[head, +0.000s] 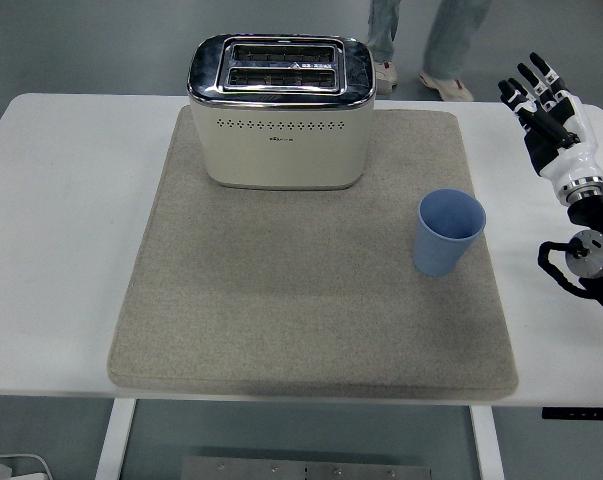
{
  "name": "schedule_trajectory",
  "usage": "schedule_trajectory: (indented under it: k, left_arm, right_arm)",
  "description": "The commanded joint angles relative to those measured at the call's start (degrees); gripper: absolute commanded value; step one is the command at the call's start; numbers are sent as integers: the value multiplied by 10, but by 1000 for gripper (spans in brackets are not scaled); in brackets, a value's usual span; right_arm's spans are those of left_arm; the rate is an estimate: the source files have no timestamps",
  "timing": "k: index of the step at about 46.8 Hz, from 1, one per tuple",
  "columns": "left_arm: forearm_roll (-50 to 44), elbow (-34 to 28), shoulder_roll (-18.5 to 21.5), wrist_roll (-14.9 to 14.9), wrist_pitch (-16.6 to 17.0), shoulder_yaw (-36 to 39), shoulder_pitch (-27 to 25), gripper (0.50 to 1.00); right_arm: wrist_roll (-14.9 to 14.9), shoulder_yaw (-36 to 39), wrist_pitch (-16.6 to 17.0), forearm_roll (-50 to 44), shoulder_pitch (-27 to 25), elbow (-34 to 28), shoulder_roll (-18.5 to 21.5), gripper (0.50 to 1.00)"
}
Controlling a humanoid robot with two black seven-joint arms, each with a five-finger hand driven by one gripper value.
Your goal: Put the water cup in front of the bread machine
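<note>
Head view: I see my right robot hand (547, 112) fingers spread, empty, above the white desk (61, 230). Left of it, the blue cup (448, 232) stands on the grey mat (311, 300); the toaster (280, 112) sits farther left.

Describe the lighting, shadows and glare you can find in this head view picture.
Head view: even, soft overhead light; the cream toaster with its chrome top shows bright reflections along the chrome rim; the light blue plastic cup casts only a faint shadow on the grey felt mat; picture is mostly sharp, with motion blur on the person walking behind the desk.
</note>
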Motion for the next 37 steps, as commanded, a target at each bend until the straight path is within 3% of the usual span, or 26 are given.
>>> schedule_trajectory:
  k: [1, 10, 19, 25, 37]
  left_arm:
    - [0, 0, 0, 1, 0, 0, 0, 1000]
    - [0, 0, 0, 0, 0, 0, 0, 1000]
    - [0, 0, 0, 0, 0, 0, 0, 1000]
    - [0, 0, 0, 1, 0, 0, 0, 1000]
    - [0, 0, 0, 0, 0, 0, 0, 1000]
  right_arm:
    - [5, 1, -3, 0, 1, 0, -1, 917]
    - [0, 0, -64, 1, 2, 4, 2, 917]
    - [-14, -1, -71, 0, 2, 41, -7, 917]
    - [-7, -1, -89, -8, 2, 43, -5, 917]
    - [-7, -15, -90, -80, -5, 58, -6, 917]
